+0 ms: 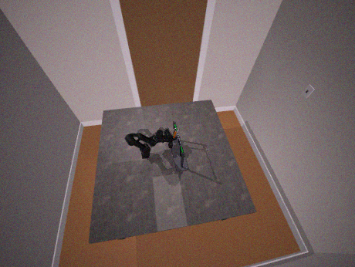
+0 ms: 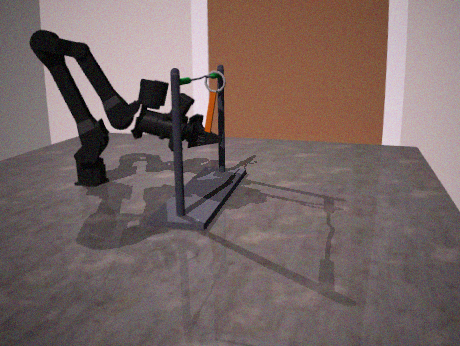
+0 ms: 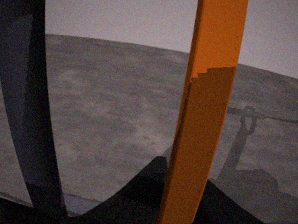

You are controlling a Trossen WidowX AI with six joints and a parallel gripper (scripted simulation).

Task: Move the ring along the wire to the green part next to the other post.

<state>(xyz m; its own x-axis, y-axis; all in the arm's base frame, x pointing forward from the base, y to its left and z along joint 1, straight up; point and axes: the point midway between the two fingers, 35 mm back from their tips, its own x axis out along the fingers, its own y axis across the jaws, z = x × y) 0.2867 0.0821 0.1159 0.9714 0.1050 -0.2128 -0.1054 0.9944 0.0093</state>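
The orange handle (image 1: 175, 133) (image 2: 211, 112) (image 3: 207, 110) slants down from the grey ring (image 2: 206, 84). My gripper (image 2: 209, 138) (image 3: 168, 167) is shut on the handle's lower part. In the exterior view the ring appears around the wire at the green part (image 2: 213, 75) beside the far post (image 2: 221, 150); exact clearance is too small to tell. The other green part (image 2: 185, 80) (image 1: 182, 150) is beside the near post (image 2: 177, 150). The thin grey wire (image 2: 199, 78) runs between them. The ring is out of the wrist view.
The posts stand on a grey base plate (image 2: 200, 216) on the stone-look table (image 2: 300, 300). A dark post (image 3: 25, 100) rises at the left of the wrist view. The arm (image 2: 65, 90) reaches in from the left in the exterior view, partly behind the near post.
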